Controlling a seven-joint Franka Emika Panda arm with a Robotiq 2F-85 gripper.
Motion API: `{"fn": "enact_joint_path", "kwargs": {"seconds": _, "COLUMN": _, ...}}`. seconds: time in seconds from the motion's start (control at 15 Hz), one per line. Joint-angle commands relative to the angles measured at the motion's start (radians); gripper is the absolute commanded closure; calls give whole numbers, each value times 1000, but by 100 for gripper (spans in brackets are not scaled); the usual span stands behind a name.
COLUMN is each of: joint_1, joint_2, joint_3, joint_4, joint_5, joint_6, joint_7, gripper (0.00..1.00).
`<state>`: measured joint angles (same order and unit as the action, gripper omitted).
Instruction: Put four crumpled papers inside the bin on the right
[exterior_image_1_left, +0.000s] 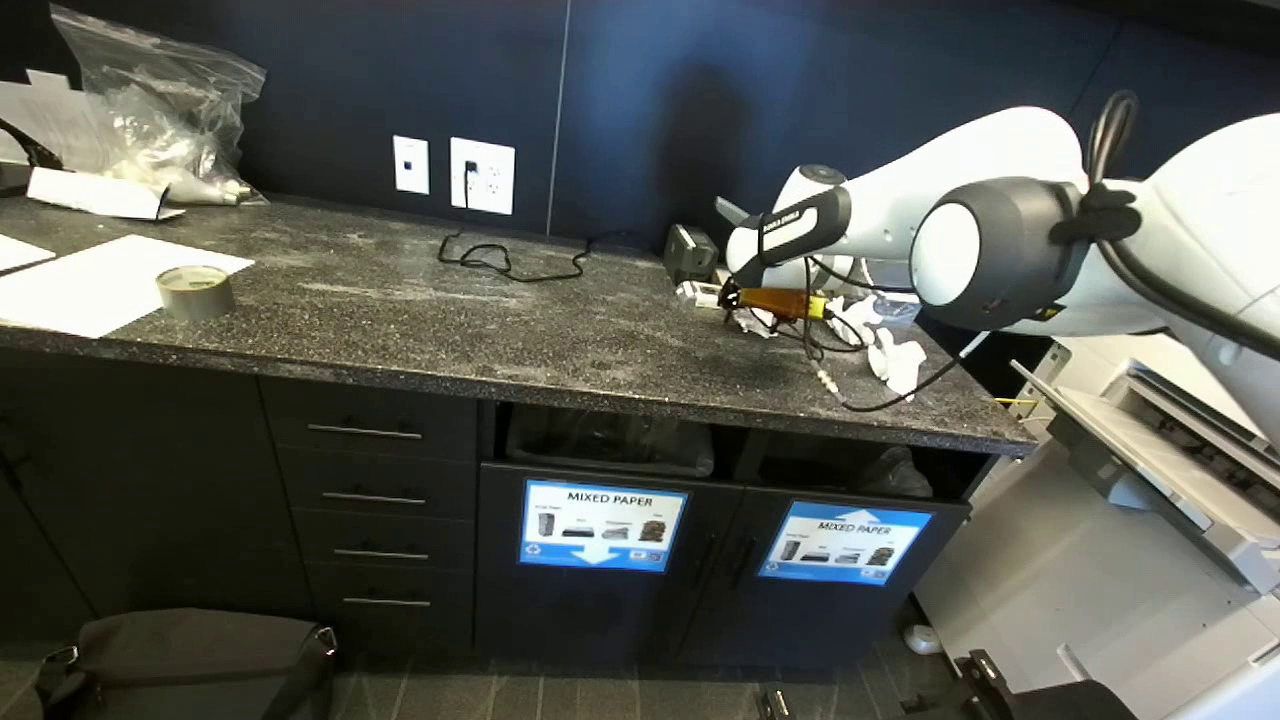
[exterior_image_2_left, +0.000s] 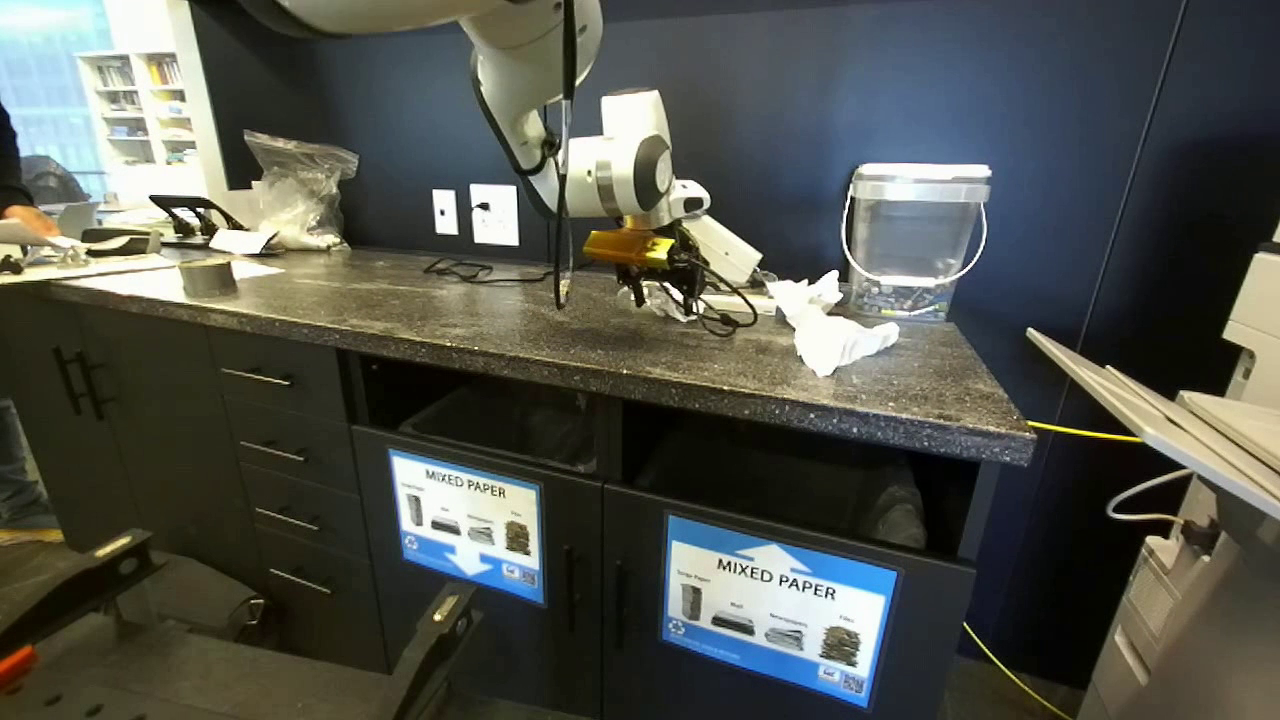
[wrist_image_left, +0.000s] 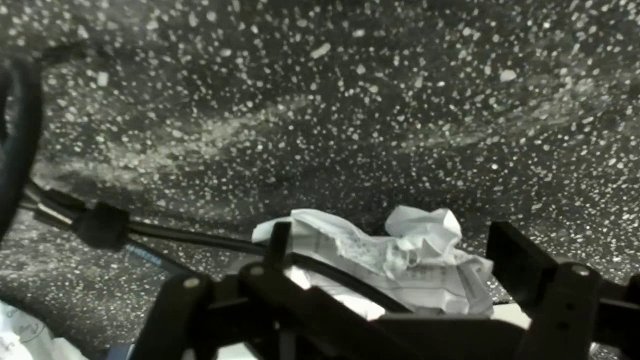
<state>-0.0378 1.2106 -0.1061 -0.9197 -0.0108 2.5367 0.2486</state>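
In the wrist view a crumpled paper lies on the dark speckled counter between the spread fingers of my gripper. Clear gaps to the fingers are hard to judge, and a black cable crosses in front of the paper. My gripper is low over the counter in an exterior view, partly hidden by its cables. Two more crumpled papers, one wad nearer the counter's front and another behind it, rest close together toward the right end. Below the counter stands the bin on the right, with a slot above its blue-and-white label.
A translucent bucket stands behind the wads. Beside the arm, a small grey box sits against the wall. A tape roll, flat sheets and a plastic bag occupy the far left. A loose cable droops from the arm.
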Motion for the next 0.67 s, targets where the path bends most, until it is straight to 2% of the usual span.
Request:
{"fn": "enact_joint_path", "kwargs": {"seconds": 0.0, "joint_1": -2, "joint_2": 95, "joint_3": -27, "joint_4": 167, "joint_5": -3, "joint_6": -66, "joint_7": 24, "gripper": 0}}
{"fn": "enact_joint_path", "kwargs": {"seconds": 0.2, "joint_1": -4, "joint_2": 121, "joint_3": -35, "joint_4": 208, "joint_5": -8, "joint_6": -83, "joint_7": 27, "gripper": 0}}
{"fn": "enact_joint_path", "kwargs": {"seconds": 0.27, "joint_1": -3, "joint_2": 128, "joint_3": -38, "joint_4": 219, "joint_5": -10, "joint_6": -85, "joint_7": 29, "gripper": 25}}
{"fn": "enact_joint_path", "kwargs": {"seconds": 0.4, "joint_1": -5, "joint_2": 140, "joint_3": -43, "joint_4": 240, "joint_5": -14, "joint_6": -87, "joint_7": 29, "gripper": 30}}
{"fn": "enact_joint_path", "kwargs": {"seconds": 0.6, "joint_1": -4, "joint_2": 155, "joint_3": -50, "joint_4": 267, "joint_5": -20, "joint_6": -88, "joint_7": 32, "gripper": 54}}
